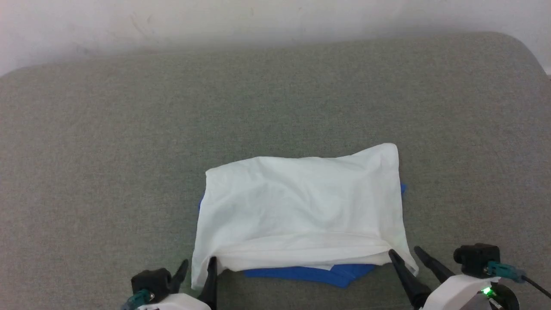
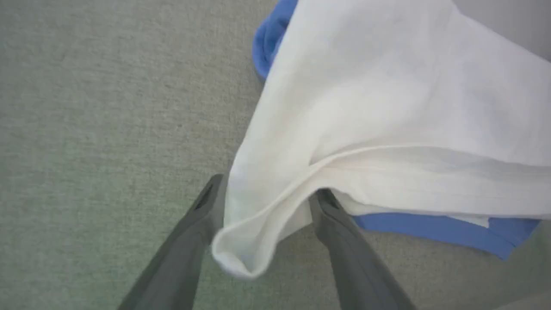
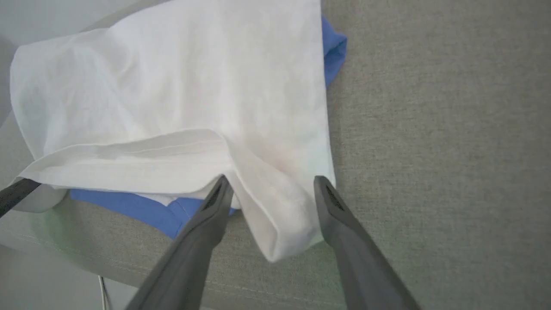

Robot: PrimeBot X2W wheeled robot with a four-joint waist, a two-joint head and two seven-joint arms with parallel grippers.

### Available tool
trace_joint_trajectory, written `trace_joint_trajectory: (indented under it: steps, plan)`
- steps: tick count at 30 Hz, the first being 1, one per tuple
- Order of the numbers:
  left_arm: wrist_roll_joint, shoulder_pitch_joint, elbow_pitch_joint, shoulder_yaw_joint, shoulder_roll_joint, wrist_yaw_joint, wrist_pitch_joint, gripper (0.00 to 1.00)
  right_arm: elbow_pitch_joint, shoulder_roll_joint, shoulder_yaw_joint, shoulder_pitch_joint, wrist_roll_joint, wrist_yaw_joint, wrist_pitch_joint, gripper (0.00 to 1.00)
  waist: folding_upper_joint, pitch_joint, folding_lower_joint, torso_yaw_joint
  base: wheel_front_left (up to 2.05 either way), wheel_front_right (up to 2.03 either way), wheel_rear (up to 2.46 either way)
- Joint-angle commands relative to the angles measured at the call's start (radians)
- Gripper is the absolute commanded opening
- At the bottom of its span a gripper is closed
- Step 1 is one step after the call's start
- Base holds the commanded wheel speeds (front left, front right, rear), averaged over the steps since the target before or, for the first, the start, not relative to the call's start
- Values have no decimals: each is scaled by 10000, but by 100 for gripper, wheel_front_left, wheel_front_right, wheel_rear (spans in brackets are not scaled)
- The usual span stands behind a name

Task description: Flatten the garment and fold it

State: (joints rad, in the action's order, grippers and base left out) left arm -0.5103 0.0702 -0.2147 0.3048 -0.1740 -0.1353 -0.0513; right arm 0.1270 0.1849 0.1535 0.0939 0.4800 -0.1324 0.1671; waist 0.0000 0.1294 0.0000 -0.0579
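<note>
One folded white garment (image 1: pixel 301 206), blue beneath

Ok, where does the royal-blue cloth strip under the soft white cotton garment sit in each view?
Head view: blue strip bottom centre, at the near edge of the garment.
Left wrist view: blue strip lower right, beside the left gripper.
Right wrist view: blue strip lower left, beside the right gripper.
Shared landmark: the white hem directly above it.

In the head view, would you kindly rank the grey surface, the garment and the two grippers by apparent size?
1. grey surface
2. garment
3. left gripper and right gripper: alike, both cropped, so unranked.
</note>
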Motion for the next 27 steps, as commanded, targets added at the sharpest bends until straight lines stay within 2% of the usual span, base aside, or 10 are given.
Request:
trace_joint_trajectory:
  steps: [1, 6, 12, 18, 23, 27]
  plan:
    - [39, -186, 10, -119, -38, -24, -316, 100, -228, -97, -120, 110, -167, 17, -175, 100, 0, -85, 0, 4, 0, 0, 0]
    - [235, -278, 462, -492, -99, -142, -1488, 100, -1555, -513, -739, 376, -575, 17, -762, 100, 0, -223, 0, 19, 0, 0, 0]
    - [723, -510, 1433, -1092, -139, -373, -2046, 100, -2207, -525, -1603, 102, -871, 17, -99, 100, 0, -181, 0, 123, 0, 0, 0]
    - [1559, -646, 2577, -1804, 122, -423, -2100, 100, -1261, 107, -2228, -565, -540, 17, 1611, 100, 0, -55, 0, 561, 0, 0, 0]
    - [2198, -279, 3008, -2165, 247, -310, -2102, 100, -415, 451, -1735, -1232, 130, 17, 3017, 100, 0, -1, 0, 971, 0, 0, 0]
    - [2474, -64, 3091, -2383, 374, -234, -2103, 100, 268, 560, -1346, -1829, 507, 17, 3499, 100, 0, 90, 0, 1320, 0, 0, 0]
